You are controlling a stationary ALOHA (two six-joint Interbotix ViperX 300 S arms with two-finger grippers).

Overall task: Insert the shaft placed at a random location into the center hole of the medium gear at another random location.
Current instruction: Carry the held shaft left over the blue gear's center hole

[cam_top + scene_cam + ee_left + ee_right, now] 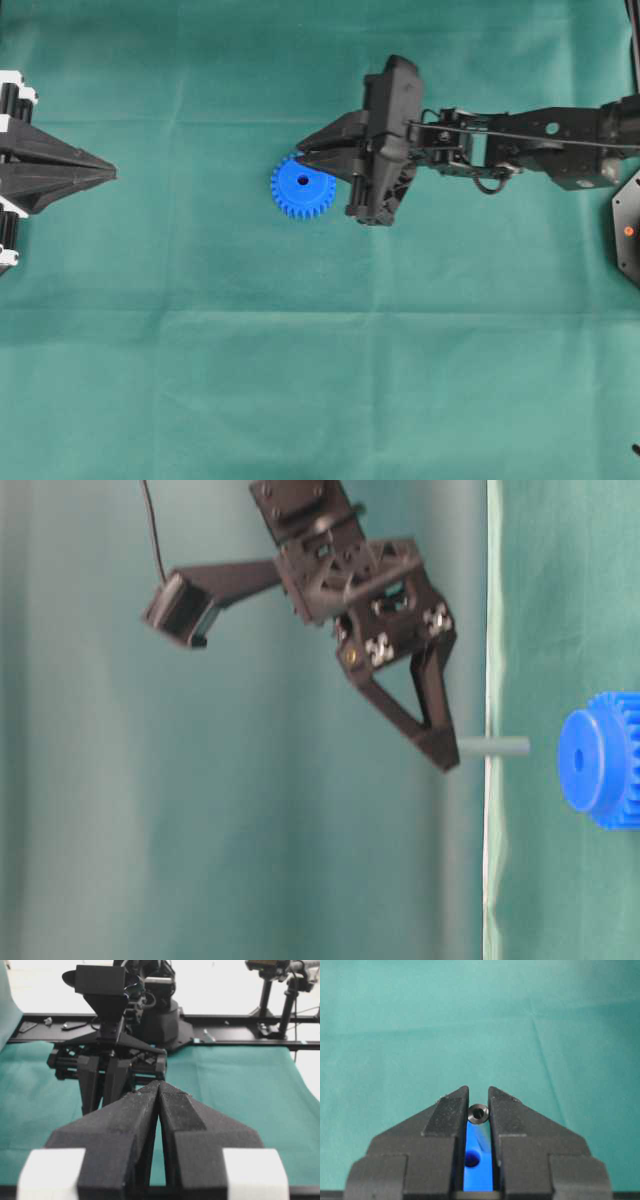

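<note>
We see the right gripper (pixel 479 1110) clamped narrowly on the shaft (pixel 478 1113), which sits pinched between the two fingertips with its dark hollow end facing the wrist camera. In the table-level view the shaft (pixel 494 746) sticks out past the jaw tips, pointing toward the medium gear (pixel 597 760) and apart from it, with a gap between pin end and blue face. From overhead, the medium gear (pixel 303 187) lies just under and ahead of the jaw tips, its center hole (pixel 302 182) uncovered. Through the slot between the fingers we see blue and the center hole (pixel 472 1161). The left gripper (pixel 158 1091) rests well away, its jaws pressed together on nothing. We count one shaft, one gear, two grippers.
</note>
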